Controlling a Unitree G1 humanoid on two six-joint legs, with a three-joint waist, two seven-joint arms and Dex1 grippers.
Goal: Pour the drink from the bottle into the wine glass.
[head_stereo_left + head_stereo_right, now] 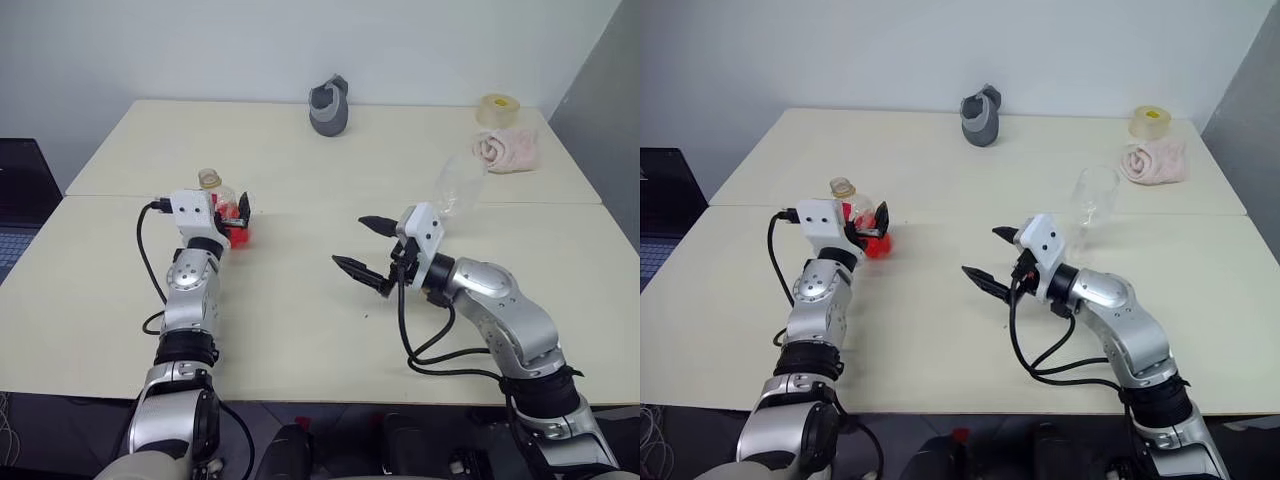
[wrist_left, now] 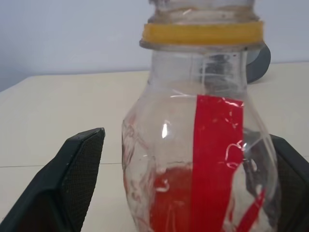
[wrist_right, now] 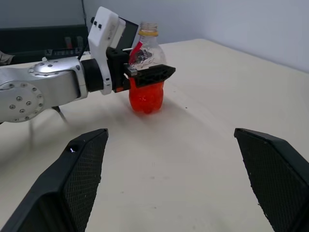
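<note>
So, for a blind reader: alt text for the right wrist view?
The left gripper has its fingers on either side of a small uncapped bottle of red drink on a beige table; the right gripper's open black fingers frame the foreground.

One bottle (image 3: 146, 72), one wine glass (image 1: 459, 186), one grey cup (image 1: 329, 105), one pink cloth (image 1: 506, 149), one tape roll (image 1: 498, 106).
</note>
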